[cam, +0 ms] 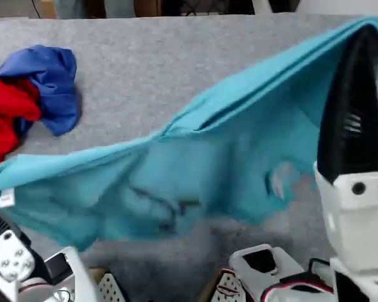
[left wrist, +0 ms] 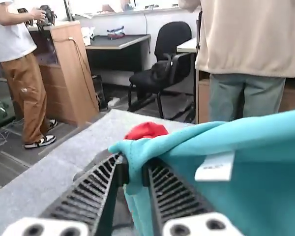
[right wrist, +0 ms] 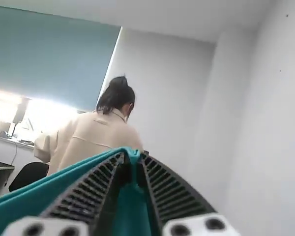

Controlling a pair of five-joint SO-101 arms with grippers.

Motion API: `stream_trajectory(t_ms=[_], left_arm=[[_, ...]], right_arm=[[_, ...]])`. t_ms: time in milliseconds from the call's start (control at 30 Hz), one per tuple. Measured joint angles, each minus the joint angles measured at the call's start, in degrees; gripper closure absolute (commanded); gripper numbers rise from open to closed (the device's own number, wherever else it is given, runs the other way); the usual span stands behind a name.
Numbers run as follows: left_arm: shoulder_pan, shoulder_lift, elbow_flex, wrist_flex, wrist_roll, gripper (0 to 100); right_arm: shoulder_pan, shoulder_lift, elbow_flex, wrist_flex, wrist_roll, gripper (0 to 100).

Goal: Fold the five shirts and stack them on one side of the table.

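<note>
The teal shirt is held stretched above the grey table, from eight o'clock to two o'clock in the high view, one edge pinched tight by the left gripper and the far one by the right gripper. It is judged light, soft and limp, sagging midway, so corners are best gripped. A blue shirt and a red shirt, heaped at ten o'clock, may be snagged.

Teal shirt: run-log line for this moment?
teal shirt: stretched above table | left gripper: shut on it | right gripper: shut on it | blue shirt, red shirt: crumpled
</note>
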Motion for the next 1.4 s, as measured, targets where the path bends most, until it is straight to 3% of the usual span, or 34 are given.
stream_trajectory(t_ms=[200, 367, 500, 633, 733, 800, 1067, 1400], left_arm=[[0.0, -0.1, 5.5, 0.3, 0.2, 97], [4.5, 0.0, 23.6, -9.5, 0.4, 97], [10.7, 1.1, 44.6, -29.4, 0.4, 97], [14.5, 9.4, 63.6, -59.3, 0.4, 97], [15.3, 18.6, 65.6, -78.6, 0.4, 97], [15.1, 25.3, 62.4, -83.9, 0.4, 97], [15.2, 47.9, 42.8, -73.1, 0.4, 97], [15.7, 48.4, 41.2, -46.6, 0.4, 97]], right_arm=[[0.0, 3.6, 8.9, 0.0, 0.1, 98.5], [0.1, 10.7, 24.9, -3.4, 0.1, 98.5], [0.1, 16.4, 39.4, -14.6, 0.0, 98.5], [0.2, 22.2, 51.0, -29.9, 0.0, 98.5], [0.2, 26.4, 54.4, -39.4, 0.0, 98.5], [0.2, 28.1, 54.6, -41.8, 0.0, 98.5], [0.2, 30.9, 54.8, -40.5, 0.0, 98.5], [0.2, 28.8, 59.3, -10.5, 0.1, 98.5]])
